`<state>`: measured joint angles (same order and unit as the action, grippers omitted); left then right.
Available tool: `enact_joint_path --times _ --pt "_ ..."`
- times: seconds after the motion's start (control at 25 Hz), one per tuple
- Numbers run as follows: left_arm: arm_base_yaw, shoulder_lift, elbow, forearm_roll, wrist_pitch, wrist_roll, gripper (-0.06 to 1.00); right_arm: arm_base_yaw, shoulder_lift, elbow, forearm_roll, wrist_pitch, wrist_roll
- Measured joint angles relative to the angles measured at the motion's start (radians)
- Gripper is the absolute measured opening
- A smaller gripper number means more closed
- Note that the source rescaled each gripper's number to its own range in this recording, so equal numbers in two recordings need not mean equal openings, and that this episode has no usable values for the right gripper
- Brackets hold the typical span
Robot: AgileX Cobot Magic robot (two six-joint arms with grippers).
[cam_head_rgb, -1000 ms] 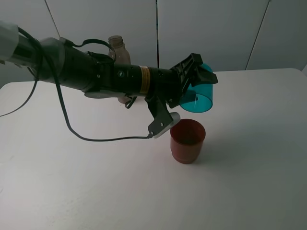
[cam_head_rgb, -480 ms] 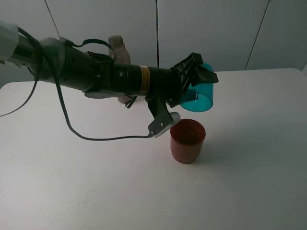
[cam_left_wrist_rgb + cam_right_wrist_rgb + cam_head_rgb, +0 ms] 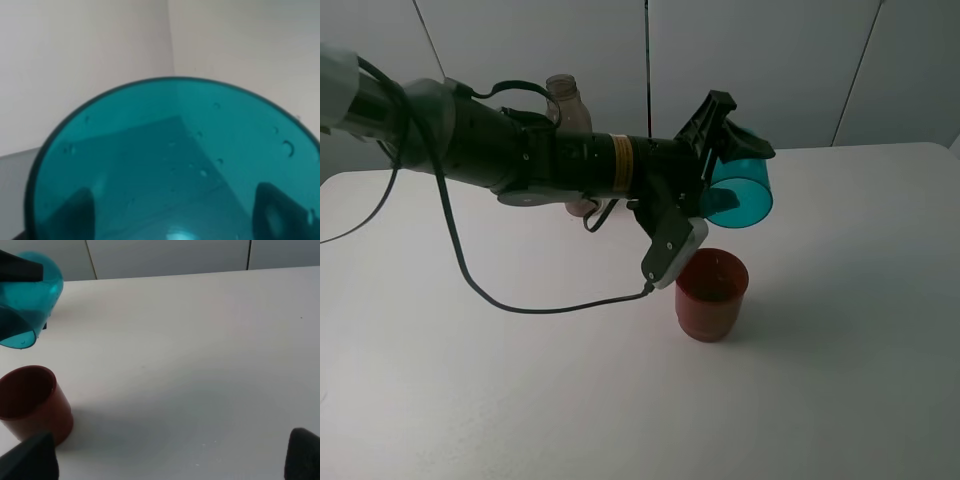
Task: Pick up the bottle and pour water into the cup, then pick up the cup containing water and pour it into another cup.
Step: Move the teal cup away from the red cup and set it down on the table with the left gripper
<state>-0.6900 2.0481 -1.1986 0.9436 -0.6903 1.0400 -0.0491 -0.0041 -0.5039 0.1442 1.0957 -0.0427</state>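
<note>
My left gripper [image 3: 725, 165] is shut on the teal cup [image 3: 740, 190] and holds it on its side in the air, just above and behind the red cup [image 3: 712, 295], which stands upright on the table. In the left wrist view the teal cup [image 3: 175, 150] fills the frame, with droplets inside and dark fingertips [image 3: 272, 212] seen through its wall. The bottle [image 3: 565, 95] stands behind the left arm, mostly hidden. The right wrist view shows the teal cup [image 3: 25, 300], the red cup [image 3: 30, 402] and my right gripper [image 3: 165, 465], open and empty.
The white table [image 3: 840, 350] spreads around the red cup. A black cable [image 3: 520, 295] hangs from the left arm over the table. White wall panels [image 3: 770, 60] stand behind.
My left wrist has rolled. The teal cup has turned with it and sits slightly higher over the red cup. The red cup and bottle have not moved.
</note>
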Motion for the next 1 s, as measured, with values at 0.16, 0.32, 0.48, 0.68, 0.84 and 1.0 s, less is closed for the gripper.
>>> enact_joint_path --times 0.16,0.32,0.48,0.68,0.84,1.0 --pt "0.0 0.0 0.0 0.0 0.0 -0.197 0.05 0.0 0.0 0.0 0.0 0.0 0.0" --pt "0.0 0.0 0.0 0.0 0.0 -0.394 0.05 0.0 0.0 0.0 0.0 0.0 0.0" --pt "0.0 -0.019 0.0 0.0 0.007 -0.612 0.05 0.0 0.0 0.0 0.0 0.0 0.0" --pt "0.0 -0.046 0.0 0.0 0.043 -0.922 0.05 0.0 0.0 0.0 0.0 0.0 0.0" --pt "0.016 -0.051 0.0 0.0 0.049 -1.178 0.05 0.0 0.0 0.0 0.0 0.0 0.0" --pt "0.047 -0.051 0.0 -0.024 0.052 -1.382 0.05 0.0 0.0 0.0 0.0 0.0 0.0"
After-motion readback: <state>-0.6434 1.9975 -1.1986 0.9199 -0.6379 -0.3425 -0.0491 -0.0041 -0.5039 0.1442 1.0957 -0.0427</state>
